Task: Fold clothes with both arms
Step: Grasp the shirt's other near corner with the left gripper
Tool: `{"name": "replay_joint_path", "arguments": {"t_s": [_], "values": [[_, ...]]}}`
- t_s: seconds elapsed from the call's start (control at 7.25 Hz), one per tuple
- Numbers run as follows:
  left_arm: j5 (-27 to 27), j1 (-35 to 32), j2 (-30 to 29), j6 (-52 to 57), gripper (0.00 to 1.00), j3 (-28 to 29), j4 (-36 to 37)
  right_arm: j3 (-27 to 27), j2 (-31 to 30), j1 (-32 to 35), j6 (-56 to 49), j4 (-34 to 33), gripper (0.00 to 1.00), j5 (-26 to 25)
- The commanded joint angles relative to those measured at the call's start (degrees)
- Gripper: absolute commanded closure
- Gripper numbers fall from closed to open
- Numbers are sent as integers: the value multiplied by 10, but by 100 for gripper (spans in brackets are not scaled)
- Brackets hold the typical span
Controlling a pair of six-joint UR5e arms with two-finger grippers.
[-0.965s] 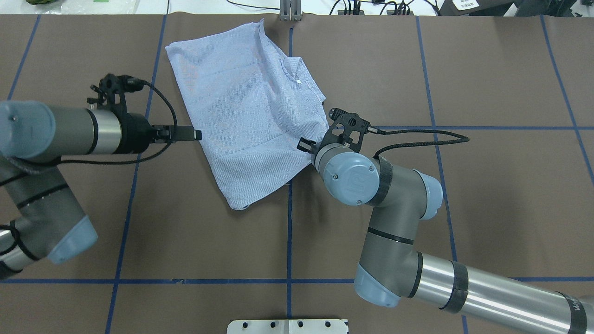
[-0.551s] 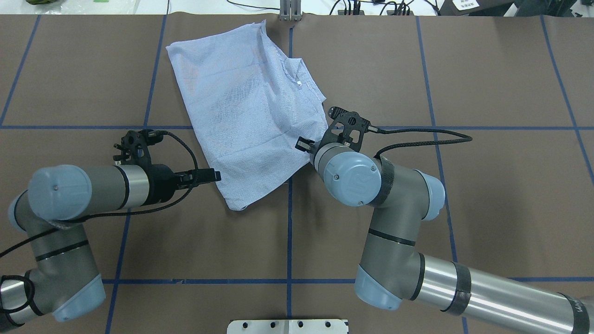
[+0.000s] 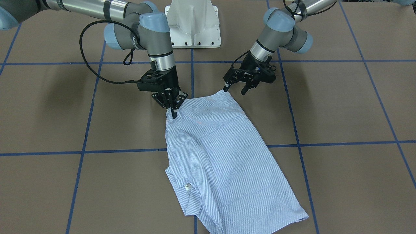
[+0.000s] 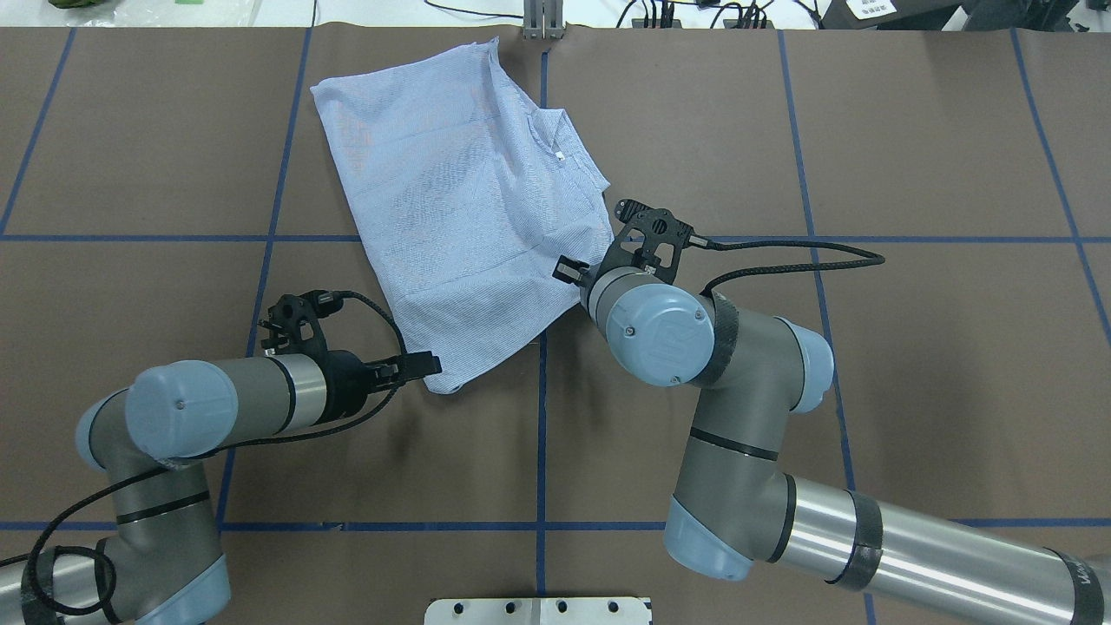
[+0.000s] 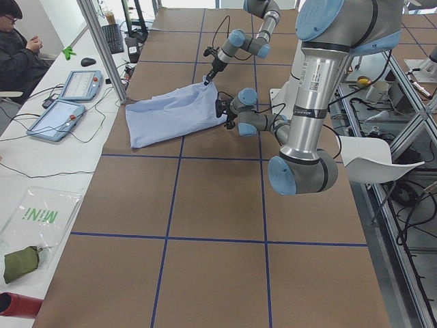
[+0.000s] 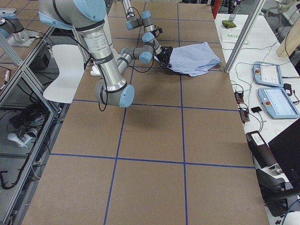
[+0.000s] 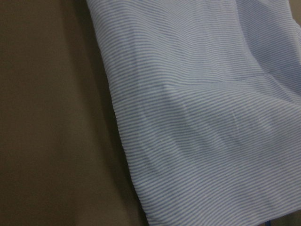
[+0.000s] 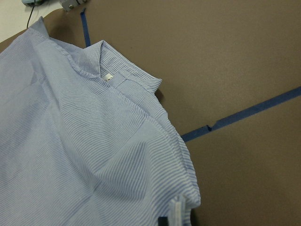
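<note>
the light blue striped button-up shirt (image 4: 460, 200) lies partly folded into an oblong beyond the white pedestal base (image 3: 192, 24), the black right gripper (image 3: 173, 112) seemingly pinched on one base-side corner, the black left gripper (image 3: 234, 89) spread open, empty, beside the other; crosswise folding looks undone.

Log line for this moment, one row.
stage: pre-fold grasp | right gripper: fingers shut on shirt corner | left gripper: fingers open beside adjacent corner | shirt: lying on table

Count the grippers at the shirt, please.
2. The right gripper pinches the shirt at one robot-side corner; the left gripper, open, is at the other corner. None seems hidden.
</note>
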Motion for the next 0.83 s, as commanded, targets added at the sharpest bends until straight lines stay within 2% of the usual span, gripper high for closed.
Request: {"name": "replay_joint_path", "arguments": {"t_s": [0.0,0.28,0.41,0.55,0.69], "values": [[2,1,-29,-1,7,30,0,-1,-3,0,0,0,100,0],[3,7,-29,-7,15,28,0,-1,-3,0,0,0,100,-1],[3,7,-29,-16,37,26,0,-1,-3,0,0,0,100,-1],[3,7,-29,-30,80,21,0,-1,-3,0,0,0,100,-1],[3,7,-29,-30,100,20,0,-1,-3,0,0,0,100,-1]]}}
